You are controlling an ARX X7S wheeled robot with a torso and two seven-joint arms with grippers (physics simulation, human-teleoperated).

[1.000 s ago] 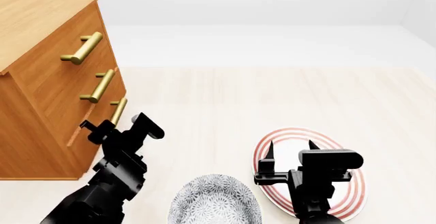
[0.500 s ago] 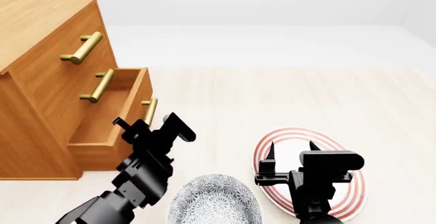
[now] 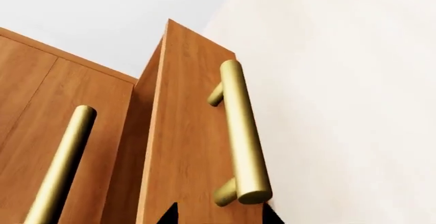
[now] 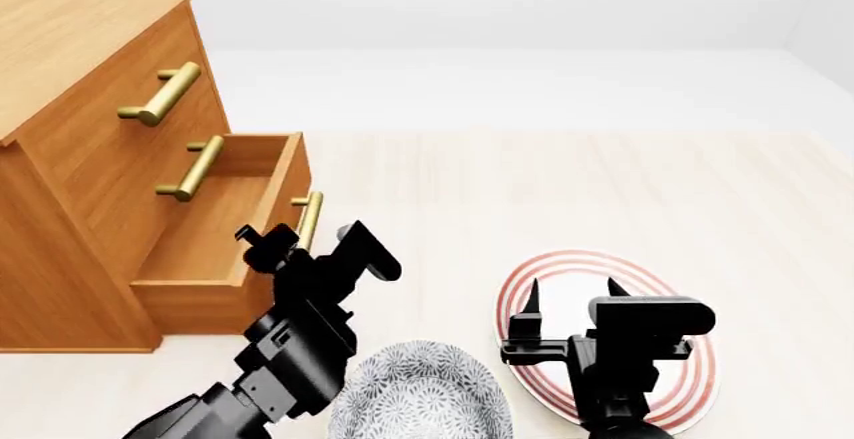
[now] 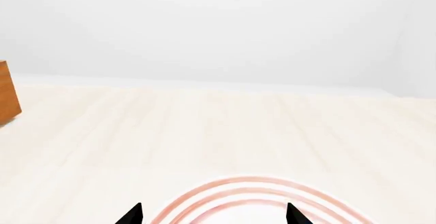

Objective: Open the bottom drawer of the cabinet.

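Observation:
The orange-brown cabinet (image 4: 80,49) stands at the left. Its bottom drawer (image 4: 200,234) is pulled well out, and its brass handle (image 4: 310,217) points toward me. My left gripper (image 4: 304,246) is at the near end of that handle. In the left wrist view the drawer front (image 3: 187,132) and handle (image 3: 238,132) are in the middle of the frame. The left gripper (image 3: 219,215) has its fingertips (image 3: 167,215) spread wider than the bar, one either side of the handle's end. My right gripper (image 4: 571,287) is open and empty over the plate, as the right wrist view (image 5: 212,215) also shows.
A white plate with red rings (image 4: 681,369) lies on the pale floor under the right gripper and also shows in the right wrist view (image 5: 252,193). A grey patterned bowl (image 4: 414,389) sits at the front centre. The two upper drawers are shut, the middle handle (image 3: 61,168) beside the open drawer.
The bottom drawer went from nearly shut to pulled far out. My left gripper moved right with the handle. The right arm has not moved.

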